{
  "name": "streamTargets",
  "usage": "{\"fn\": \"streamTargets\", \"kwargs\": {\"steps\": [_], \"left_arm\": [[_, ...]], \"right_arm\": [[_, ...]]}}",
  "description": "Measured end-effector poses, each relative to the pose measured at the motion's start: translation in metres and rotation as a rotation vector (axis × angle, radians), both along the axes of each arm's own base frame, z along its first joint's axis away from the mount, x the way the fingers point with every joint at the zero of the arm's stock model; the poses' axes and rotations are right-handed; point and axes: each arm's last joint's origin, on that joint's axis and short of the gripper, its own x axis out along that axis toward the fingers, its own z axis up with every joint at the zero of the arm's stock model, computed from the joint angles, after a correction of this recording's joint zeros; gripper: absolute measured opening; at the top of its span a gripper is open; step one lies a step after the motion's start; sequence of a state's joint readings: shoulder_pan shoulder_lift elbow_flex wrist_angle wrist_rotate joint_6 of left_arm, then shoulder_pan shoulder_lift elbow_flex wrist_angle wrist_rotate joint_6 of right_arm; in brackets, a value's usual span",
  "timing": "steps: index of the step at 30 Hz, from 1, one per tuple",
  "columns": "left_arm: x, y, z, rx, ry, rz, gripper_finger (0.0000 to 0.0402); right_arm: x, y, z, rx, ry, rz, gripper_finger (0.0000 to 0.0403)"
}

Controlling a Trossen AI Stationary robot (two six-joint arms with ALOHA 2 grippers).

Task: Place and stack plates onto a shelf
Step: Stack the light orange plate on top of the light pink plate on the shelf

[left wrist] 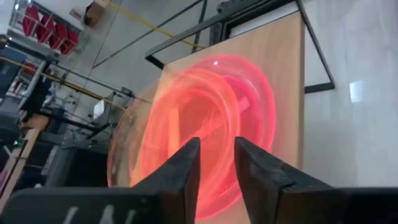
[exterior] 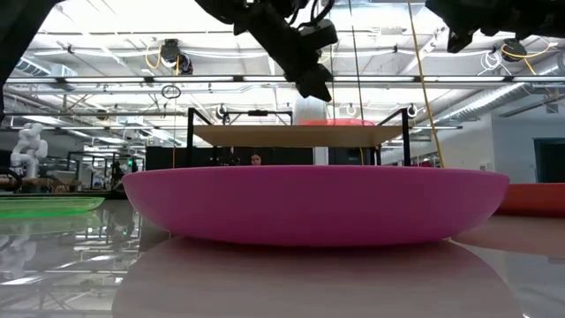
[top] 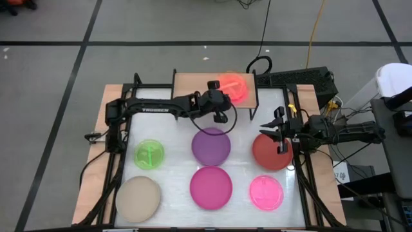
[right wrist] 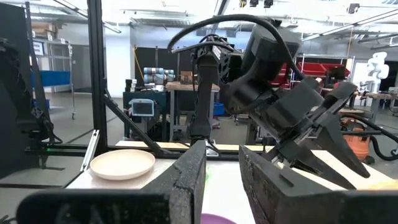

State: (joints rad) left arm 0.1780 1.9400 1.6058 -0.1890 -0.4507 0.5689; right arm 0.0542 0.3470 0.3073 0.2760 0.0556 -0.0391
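On the light-wood shelf (top: 193, 84) at the table's far edge lies a glowing pink-orange stack (top: 235, 87), apparently a translucent orange plate on a pink one (left wrist: 211, 118). My left gripper (top: 220, 108) hovers open at the shelf's near edge, above the stack and clear of it (exterior: 318, 88). In its wrist view the open fingers frame the stack (left wrist: 217, 168). My right gripper (top: 280, 132) waits open over the red plate (top: 270, 154), its fingers empty (right wrist: 222, 171). The green (top: 149, 154), purple (top: 211, 146), beige (top: 138, 198), magenta (top: 211, 187) and pink (top: 266, 193) plates lie flat on the table.
The shelf's left half (top: 190, 82) is bare wood. Black frame rails (top: 122, 142) run along the table's sides. Cables and a black box (top: 309, 80) sit behind the shelf on the right. In the low view the magenta plate (exterior: 318, 203) blocks most of the foreground.
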Motion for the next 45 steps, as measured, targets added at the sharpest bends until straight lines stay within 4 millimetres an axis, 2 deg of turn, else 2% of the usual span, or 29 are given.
{"fn": "streamTargets", "kwargs": {"steps": [4,7,9,13,15,17,22,26,31,35,38,45], "left_arm": [[-0.005,-0.009,0.012,0.091,0.021,0.04,0.012],[-0.017,-0.024,0.041,0.161,-0.024,0.081,0.0121],[-0.031,-0.04,0.066,0.148,-0.094,0.073,0.0121],[-0.065,-0.072,0.113,0.003,-0.321,0.023,0.0122],[-0.085,-0.085,0.126,-0.023,-0.372,-0.013,0.0122],[-0.103,-0.095,0.127,-0.036,-0.399,-0.025,0.0122],[-0.147,-0.112,0.097,-0.097,-0.495,-0.011,0.0122],[-0.176,-0.125,0.051,-0.192,-0.678,-0.06,0.0122],[-0.204,-0.131,-0.005,-0.303,-0.949,-0.113,0.0122],[-0.213,-0.126,-0.045,-0.38,-0.982,-0.087,0.0122],[-0.215,-0.123,-0.047,-0.425,-1.033,-0.07,0.0122],[-0.212,-0.124,-0.04,-0.383,-1.03,-0.08,0.0122]], "right_arm": [[0.0,0.0,0.0,-0.001,0.0,-0.002,0.0082],[0.0,0.0,-0.001,0.001,0.015,-0.001,0.0082],[0.0,0.0,-0.003,-0.001,0.035,0.0,0.0082],[0.001,0.0,-0.007,0.0,0.072,0.0,0.0082],[0.001,0.0,-0.008,0.02,0.083,0.003,0.0082],[0.001,0.0,-0.008,0.051,0.087,0.006,0.0082],[0.001,0.0,-0.012,0.106,0.122,0.016,0.0082],[0.002,0.0,-0.014,0.106,0.146,0.011,0.0082],[0.004,0.0,-0.015,0.106,0.153,-0.001,0.0082],[0.008,-0.003,-0.019,0.144,0.186,-0.096,0.0082],[0.012,-0.003,-0.023,0.149,0.217,-0.118,0.0082],[0.022,-0.003,-0.032,0.135,0.298,-0.129,0.0082]]}}
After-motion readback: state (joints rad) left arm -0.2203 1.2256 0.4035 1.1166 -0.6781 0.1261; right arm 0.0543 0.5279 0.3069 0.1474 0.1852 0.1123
